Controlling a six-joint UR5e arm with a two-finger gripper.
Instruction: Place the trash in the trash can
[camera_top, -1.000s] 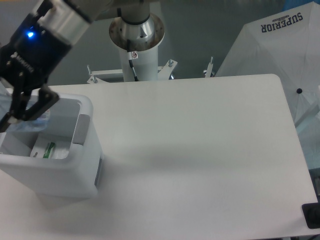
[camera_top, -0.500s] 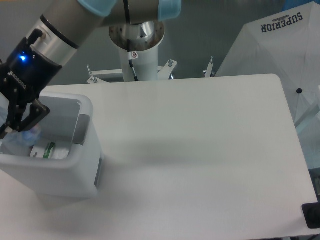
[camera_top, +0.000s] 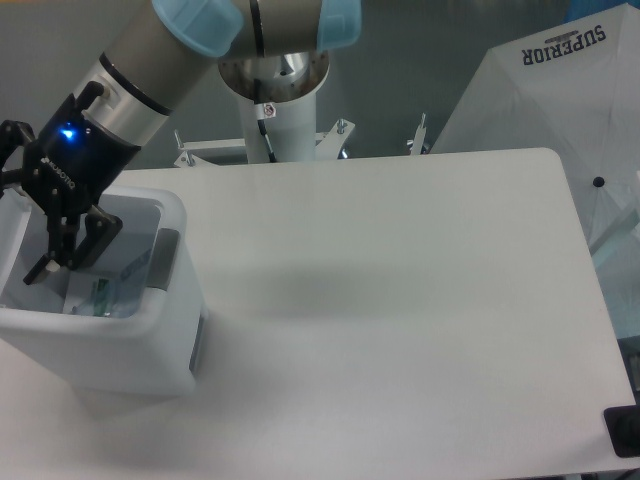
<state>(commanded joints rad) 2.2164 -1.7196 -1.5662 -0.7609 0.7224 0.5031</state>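
Trash (camera_top: 100, 296) lies inside the bin (camera_top: 120, 345), on its floor; which way it points is too blurry to tell. Above it, the gripper (camera_top: 68, 258) hangs with fingers apart, holding nothing.

Smooth white plastic trash can (camera_top: 130, 340), matt white table (camera_top: 400, 300), matt black claw (camera_top: 62, 262).
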